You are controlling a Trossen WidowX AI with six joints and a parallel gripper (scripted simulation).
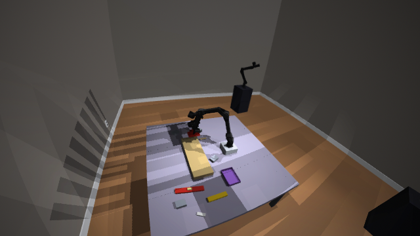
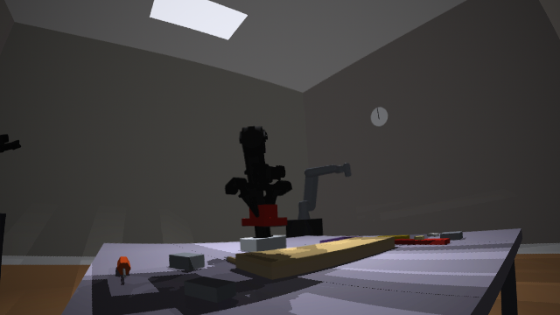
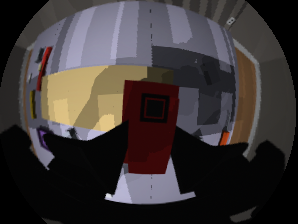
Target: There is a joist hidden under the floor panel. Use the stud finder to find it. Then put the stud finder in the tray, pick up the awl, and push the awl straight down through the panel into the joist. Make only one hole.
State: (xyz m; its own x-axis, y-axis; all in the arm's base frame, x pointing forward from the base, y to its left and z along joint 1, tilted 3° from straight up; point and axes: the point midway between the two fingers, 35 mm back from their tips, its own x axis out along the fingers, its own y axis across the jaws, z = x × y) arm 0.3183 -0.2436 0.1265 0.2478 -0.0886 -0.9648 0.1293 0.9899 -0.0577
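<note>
My gripper (image 1: 193, 130) (image 2: 263, 211) (image 3: 149, 123) is shut on the red stud finder (image 1: 193, 135) (image 2: 264, 217) (image 3: 152, 125) and holds it a little above the table, just past the far end of the tan floor panel (image 1: 195, 160) (image 2: 315, 254) (image 3: 76, 99). The stud finder's dark square window shows in the wrist view. The purple tray (image 1: 230, 176) lies to the right of the panel's near end. The awl (image 2: 123, 265) with an orange handle lies on the table's left part in the exterior view; an orange bit of the awl (image 3: 226, 137) shows in the wrist view.
A red level (image 1: 189, 189), a yellow bar (image 1: 216, 196), a grey block (image 1: 180, 204) and a small white piece (image 1: 201, 214) lie near the front edge. Grey blocks (image 2: 186, 261) (image 2: 206, 289) lie by the panel's far end. The arm's white base (image 1: 228, 149) stands right of the panel.
</note>
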